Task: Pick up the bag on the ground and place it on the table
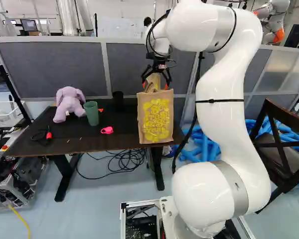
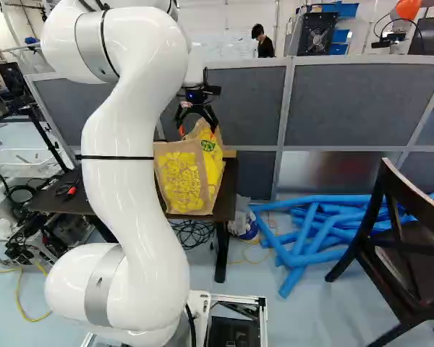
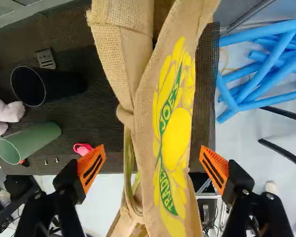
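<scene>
Largest item on site is the white, smooth-jointed robot arm (image 1: 229, 99), rising near and right of the left base view's middle and reaching over the furniture. Far side: one dark-topped desk (image 1: 74, 137) with black legs. To its right, on the floor, lies a heap of blue foam tubes (image 2: 304, 242); nearer and further right stands a dark wooden chair (image 2: 414, 264).

The tan burlap bag with yellow print (image 1: 157, 117) is on the desk, at the right end by the near edge, standing upright with a creased top. Above it hangs the black two-fingered end effector (image 1: 155, 85), condition released: in the wrist view its orange pads (image 3: 92, 168) are spread wide, one to either side of the bag's upper part.

Remaining desk contents, left of the bag: a pale purple plush animal (image 1: 69, 104) at the left; a green tapered cup (image 1: 92, 113) just beside it; a black cup (image 1: 118, 99) farther back, between green cup and bag; a small pink plastic object (image 1: 107, 130) nearer the front.
</scene>
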### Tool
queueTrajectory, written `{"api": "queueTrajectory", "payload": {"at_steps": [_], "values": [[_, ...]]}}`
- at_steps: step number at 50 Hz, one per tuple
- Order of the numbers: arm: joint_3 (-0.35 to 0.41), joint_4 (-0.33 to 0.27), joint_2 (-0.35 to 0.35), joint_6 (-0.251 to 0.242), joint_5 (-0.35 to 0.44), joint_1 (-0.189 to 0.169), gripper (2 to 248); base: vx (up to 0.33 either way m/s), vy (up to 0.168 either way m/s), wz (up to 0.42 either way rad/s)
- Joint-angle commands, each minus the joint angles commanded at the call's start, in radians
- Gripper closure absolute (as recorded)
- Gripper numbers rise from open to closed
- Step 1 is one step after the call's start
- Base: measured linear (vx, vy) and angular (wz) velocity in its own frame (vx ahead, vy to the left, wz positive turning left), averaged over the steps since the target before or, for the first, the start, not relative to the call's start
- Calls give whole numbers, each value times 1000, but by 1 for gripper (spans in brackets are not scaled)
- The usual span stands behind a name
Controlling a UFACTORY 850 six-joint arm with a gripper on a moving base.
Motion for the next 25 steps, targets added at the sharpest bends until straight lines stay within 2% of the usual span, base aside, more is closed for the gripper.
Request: {"api": "queueTrajectory", "payload": {"at_steps": [25], "values": [[0, 0, 61, 0, -76, 0, 3, 0, 0, 0]]}}
